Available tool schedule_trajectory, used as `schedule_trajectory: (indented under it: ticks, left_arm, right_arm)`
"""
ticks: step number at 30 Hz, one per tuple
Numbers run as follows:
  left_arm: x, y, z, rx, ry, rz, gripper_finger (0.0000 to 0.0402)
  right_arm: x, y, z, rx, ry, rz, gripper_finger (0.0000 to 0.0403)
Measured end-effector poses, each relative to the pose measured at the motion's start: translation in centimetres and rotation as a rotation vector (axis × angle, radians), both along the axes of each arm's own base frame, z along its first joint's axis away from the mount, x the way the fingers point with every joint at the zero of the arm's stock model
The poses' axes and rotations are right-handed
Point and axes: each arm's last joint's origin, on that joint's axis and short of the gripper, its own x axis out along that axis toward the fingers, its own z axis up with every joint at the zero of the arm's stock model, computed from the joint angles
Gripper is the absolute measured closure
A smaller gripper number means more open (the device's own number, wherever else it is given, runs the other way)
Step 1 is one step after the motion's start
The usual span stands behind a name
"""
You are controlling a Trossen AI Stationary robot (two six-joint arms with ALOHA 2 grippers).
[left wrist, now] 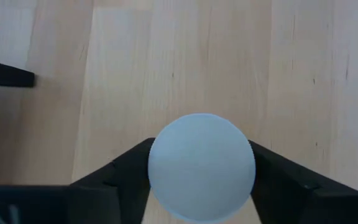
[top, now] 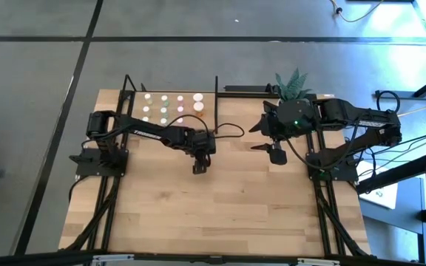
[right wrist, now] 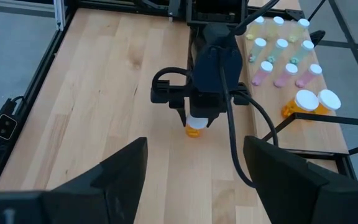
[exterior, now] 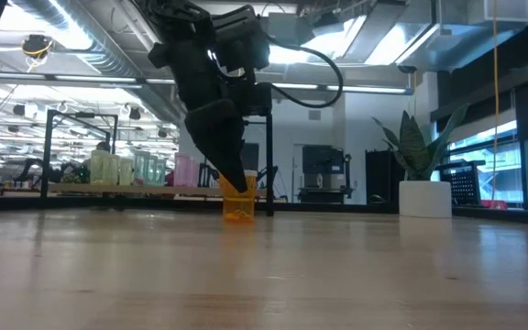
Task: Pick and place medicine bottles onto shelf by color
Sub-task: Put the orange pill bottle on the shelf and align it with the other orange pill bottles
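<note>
An orange medicine bottle point(exterior: 237, 209) with a white cap point(left wrist: 201, 167) stands upright on its base on the bare table, in front of the shelf. My left gripper point(top: 200, 165) has come down over it at a slant, one finger on each side of the cap. The shelf point(top: 154, 94) at the far left carries several bottles point(right wrist: 282, 61) in rows: green, pink and two orange ones point(right wrist: 309, 103). My right gripper point(right wrist: 194, 163) hangs open, high above the table's right half, with nothing between its fingers. My left gripper has the bottle's white cap point(left wrist: 161, 169) between its two fingers point(left wrist: 122, 177), one on each side of the round rim. The fingers slant down from above and from the table's left side. The bottle stands upright with its base point(exterior: 237, 218) on the table.
A white plant pot point(exterior: 424, 198) with a green plant point(top: 293, 83) stands at the far edge near the right arm. The shelf's black upright bar point(exterior: 269, 156) rises just behind the orange bottle. Bare wood stretches across the near half of the table point(top: 220, 214).
</note>
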Motion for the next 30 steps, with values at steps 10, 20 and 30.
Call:
schedule_trajectory:
  ticks: [10, 20, 30]
  left_arm:
    - [0.0, 0.0, 0.0, -0.001, -0.002, 0.002, 0.0217]
    - [-0.2, -0.1, 0.4, -0.004, -0.006, 0.008, 0.0217]
    - [-1.3, 0.4, 3.4, 0.008, -0.065, 0.058, 0.0217]
  right_arm:
    - [0.0, 0.0, 0.0, 0.0, 0.0, 0.0, 0.0136]
    - [0.0, 0.0, 0.0, 0.0, 0.0, 0.0, 0.0136]
    - [0.0, 0.0, 0.0, 0.0, -0.002, 0.0, 0.0136]
